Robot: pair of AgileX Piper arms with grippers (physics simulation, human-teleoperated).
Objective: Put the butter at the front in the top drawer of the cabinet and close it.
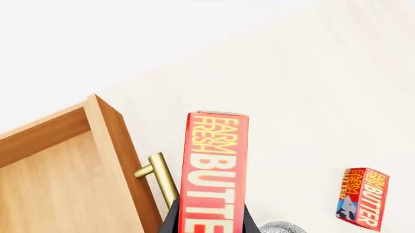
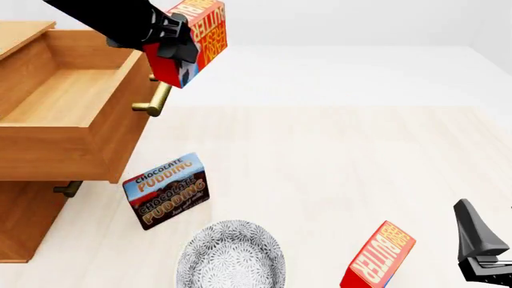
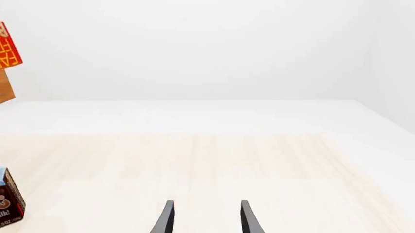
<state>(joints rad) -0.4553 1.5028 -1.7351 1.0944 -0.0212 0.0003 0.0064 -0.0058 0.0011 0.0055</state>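
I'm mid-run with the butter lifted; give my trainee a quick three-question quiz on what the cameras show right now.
1. True or false: the top drawer of the cabinet is shut.
2. Which gripper holds the butter? A) left gripper B) right gripper C) neither
3. Fill in: between the cabinet and the bowl stands a box lettered chocolate ____.

Key:
1. False; it is pulled out and its plain wood interior shows nothing inside.
2. A; the butter is held in the air beside the drawer's brass handle, while the right gripper is open, near the second butter carton.
3. Pudding; that is the pudding box.
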